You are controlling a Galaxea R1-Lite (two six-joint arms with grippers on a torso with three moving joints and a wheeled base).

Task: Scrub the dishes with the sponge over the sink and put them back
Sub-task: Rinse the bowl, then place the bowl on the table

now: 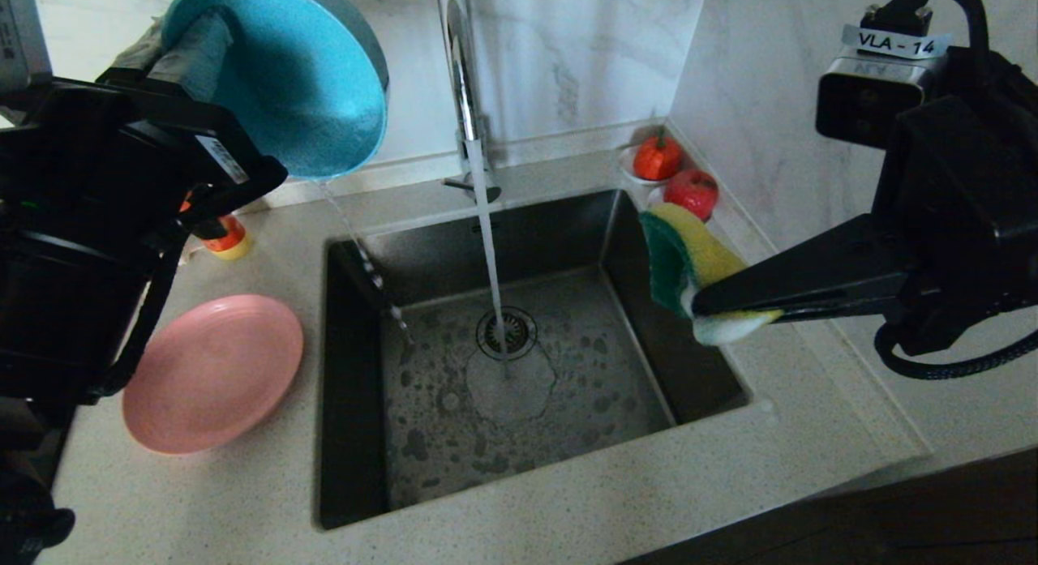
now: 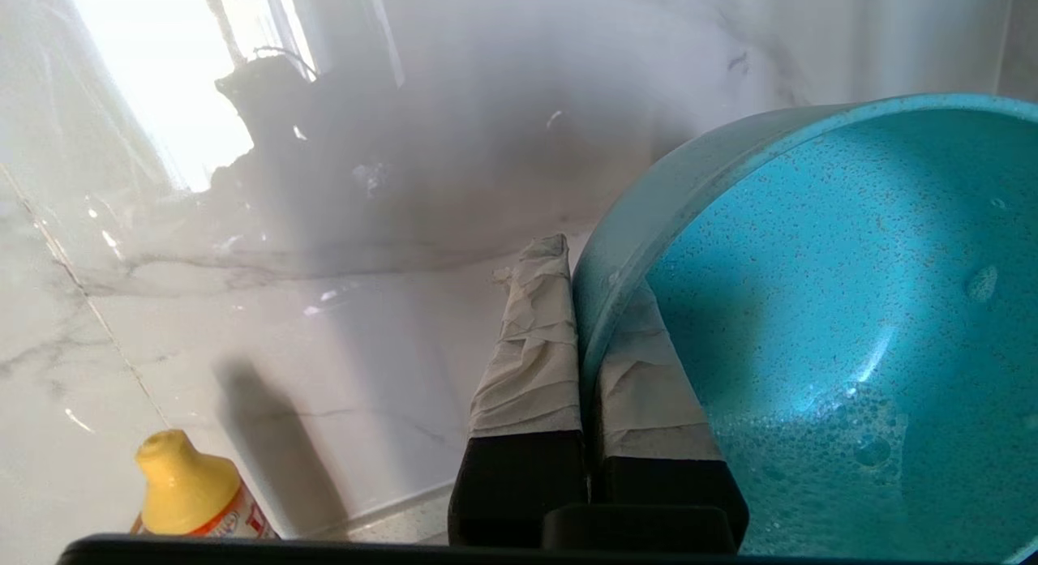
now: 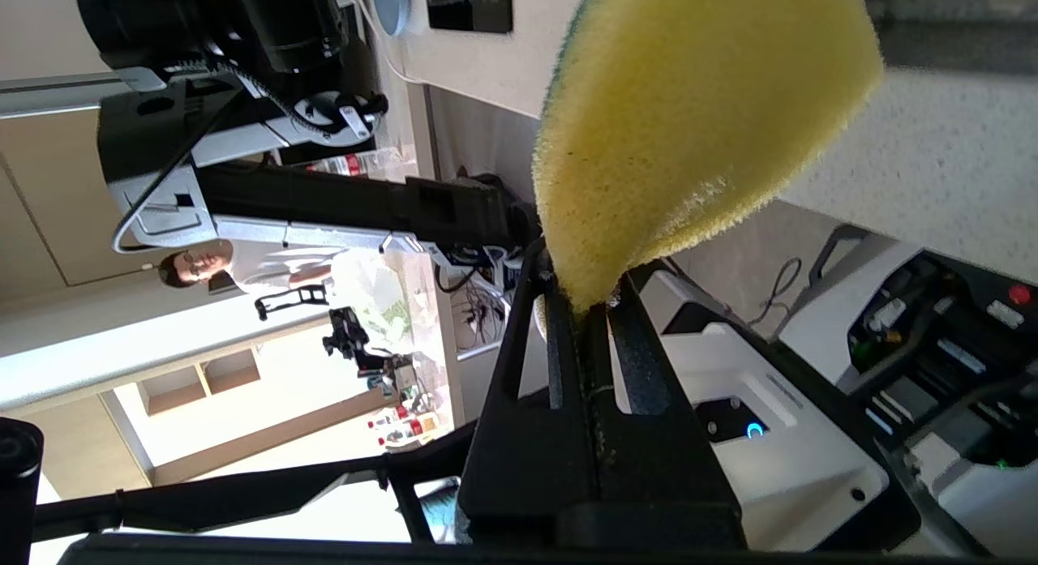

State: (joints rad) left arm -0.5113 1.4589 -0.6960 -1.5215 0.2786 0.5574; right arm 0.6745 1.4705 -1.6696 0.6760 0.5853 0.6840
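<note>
My left gripper [image 2: 580, 338] is only pinching the soapy bowl [image 1: 304, 79] rim, right gripper [image 1: 734, 310] clamped on the sponge [image 1: 689, 261], so I'm worried the bowl slips into the sink [image 1: 632, 249].

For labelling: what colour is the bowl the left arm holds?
Teal-blue with fine dark speckles; the bowl shows best in the left wrist view.

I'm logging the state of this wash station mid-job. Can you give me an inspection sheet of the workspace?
Surface: speckled counter around the sink; tap running, basin floor wet.
Job's things: teal bowl tilted, dripping water into the sink; pink plate on the counter; sponge above the sink's right edge.
Clutter: yellow-capped bottle; two red fruits on saucers.
Grippers: left gripper shut on the bowl's rim; right gripper shut on the sponge.
Cables: black cable at right wrist.
Surroundings: marble wall.
</note>
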